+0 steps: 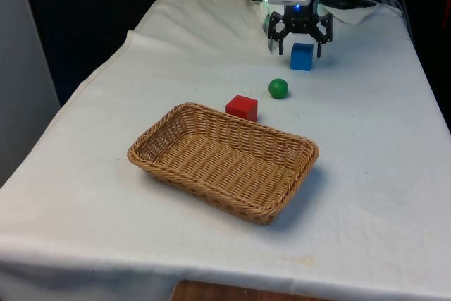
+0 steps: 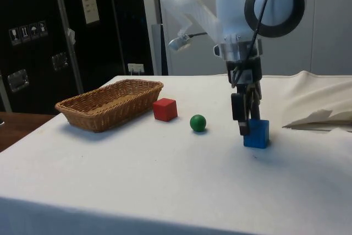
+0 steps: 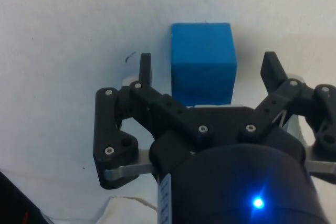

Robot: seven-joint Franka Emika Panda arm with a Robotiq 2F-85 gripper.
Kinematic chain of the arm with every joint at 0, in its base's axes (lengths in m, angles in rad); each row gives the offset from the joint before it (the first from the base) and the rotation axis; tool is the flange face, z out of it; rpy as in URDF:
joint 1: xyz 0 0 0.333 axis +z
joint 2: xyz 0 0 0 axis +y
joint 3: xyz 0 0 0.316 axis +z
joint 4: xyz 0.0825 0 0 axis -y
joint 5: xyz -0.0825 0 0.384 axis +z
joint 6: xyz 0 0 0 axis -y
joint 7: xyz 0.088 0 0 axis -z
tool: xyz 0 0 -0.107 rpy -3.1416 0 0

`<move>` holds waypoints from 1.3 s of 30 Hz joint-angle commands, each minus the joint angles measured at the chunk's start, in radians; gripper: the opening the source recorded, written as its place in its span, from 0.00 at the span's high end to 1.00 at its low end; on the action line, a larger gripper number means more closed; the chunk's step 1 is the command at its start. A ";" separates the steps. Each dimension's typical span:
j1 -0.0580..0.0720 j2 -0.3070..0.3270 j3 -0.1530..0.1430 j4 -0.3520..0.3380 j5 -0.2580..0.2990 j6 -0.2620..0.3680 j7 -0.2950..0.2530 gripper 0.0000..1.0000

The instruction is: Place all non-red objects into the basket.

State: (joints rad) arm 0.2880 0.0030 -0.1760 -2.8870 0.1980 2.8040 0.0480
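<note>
Tabletop scene under a white cloth (image 1: 211, 54), with a black two-finger gripper (image 1: 299, 41) lowered close to a blue cube (image 1: 301, 56) at the far end of the table. In the wrist view the fingers (image 3: 145, 67) stand wide apart, one on each side of the cube and not touching it; the cube sits slightly nearer one finger than the other. In the side view the fingertips reach down beside the cube's upper half, and the cube appears to rest flat on the cloth. A green ball (image 1: 278, 89) lies nearer the camera, and a red cube (image 1: 242, 107) sits just beside the far rim of a woven wicker basket (image 1: 176, 163), which holds nothing. Neither non-red object is in the basket yet, so the task looks barely begun, and the step in hand seems to be grasping the blue cube. To do it well, the gripper should probably centre itself so both fingers meet opposite flat faces together, sink a little lower for a fuller hold, then close squarely. Lifting clear of the cloth before travelling would help avoid nudging the ball or the red cube on the way to the basket.
</note>
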 commanded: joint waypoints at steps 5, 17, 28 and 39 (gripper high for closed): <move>0.004 0.005 0.007 0.001 0.011 -0.013 -0.001 0.00; 0.003 0.039 0.025 0.016 0.016 -0.018 0.003 0.11; 0.003 0.048 0.027 0.023 0.015 -0.020 0.005 1.00; -0.005 0.007 0.008 0.046 -0.020 -0.070 0.021 1.00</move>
State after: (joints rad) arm 0.2860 0.0220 -0.1630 -2.8450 0.1980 2.7540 0.0560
